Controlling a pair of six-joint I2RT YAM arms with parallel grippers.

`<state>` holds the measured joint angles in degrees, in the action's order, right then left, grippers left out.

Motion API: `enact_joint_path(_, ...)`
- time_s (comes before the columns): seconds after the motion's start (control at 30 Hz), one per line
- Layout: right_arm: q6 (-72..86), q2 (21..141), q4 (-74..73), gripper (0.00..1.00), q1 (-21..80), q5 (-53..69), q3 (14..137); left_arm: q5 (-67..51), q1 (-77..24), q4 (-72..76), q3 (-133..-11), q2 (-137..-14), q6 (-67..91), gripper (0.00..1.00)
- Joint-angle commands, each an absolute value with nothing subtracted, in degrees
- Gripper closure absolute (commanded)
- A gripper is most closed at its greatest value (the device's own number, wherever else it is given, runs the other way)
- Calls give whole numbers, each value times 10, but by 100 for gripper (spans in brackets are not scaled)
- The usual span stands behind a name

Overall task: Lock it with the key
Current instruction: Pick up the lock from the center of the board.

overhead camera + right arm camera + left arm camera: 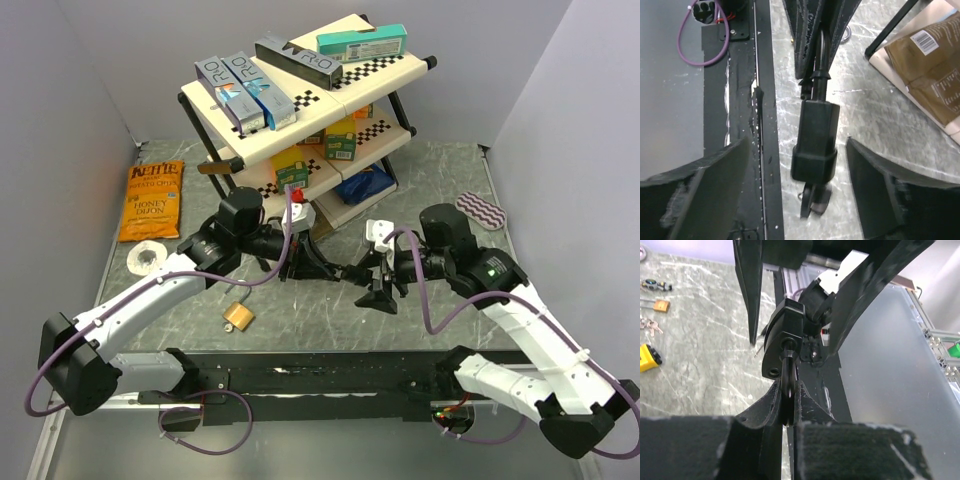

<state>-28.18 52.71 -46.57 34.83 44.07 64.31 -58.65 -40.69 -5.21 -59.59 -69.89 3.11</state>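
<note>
A black lock (816, 136) hangs in the air between my two grippers; it also shows in the top view (356, 272). My left gripper (787, 401) is shut on the thin black shackle end of the lock (784, 342), seen in the top view (328, 268). A dark key (812, 201) with a small ring sticks out of the lock's other end. My right gripper (797, 150) is open, its fingers (722, 170) on either side of the lock body and not touching it; in the top view it is at the centre (381, 287).
A brass padlock (238, 317) lies on the table in front of the left arm. A three-tier shelf (398, 72) with boxes stands behind. A chip bag (152, 199) and tape roll (147, 258) lie at the left. Loose keys (650, 326) lie on the marble top.
</note>
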Motion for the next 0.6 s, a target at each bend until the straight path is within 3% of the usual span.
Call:
enact_joint_path(0.0, -292, 533, -404, 20, 346, 472, 627, -624, -405, 37, -629, -677, 55, 99)
enact_joint_path(0.1, -287, 536, -389, 34, 345, 476, 626, -621, -405, 36, -630, -677, 56, 99)
enact_joint_path(0.2, -286, 540, -383, 56, 346, 482, 628, -613, -405, 33, -629, -674, 53, 99)
enact_joint_path(0.23, -283, 541, -384, 70, 345, 487, 629, -612, -405, 35, -628, -674, 52, 99)
enact_joint_path(0.33, -274, 547, -387, 100, 345, 492, 638, -602, -405, 26, -626, -674, 38, 99)
enact_joint_path(0.4, -266, 548, -388, 100, 345, 497, 641, -598, -405, -18, -635, -678, 12, 93)
enact_joint_path(0.47, -256, 548, -383, 100, 337, 504, 642, -597, -405, -87, -645, -681, -44, 79)
enact_joint_path(0.57, -255, 547, -385, 100, 327, 509, 642, -597, -405, -167, -663, -685, -113, 69)
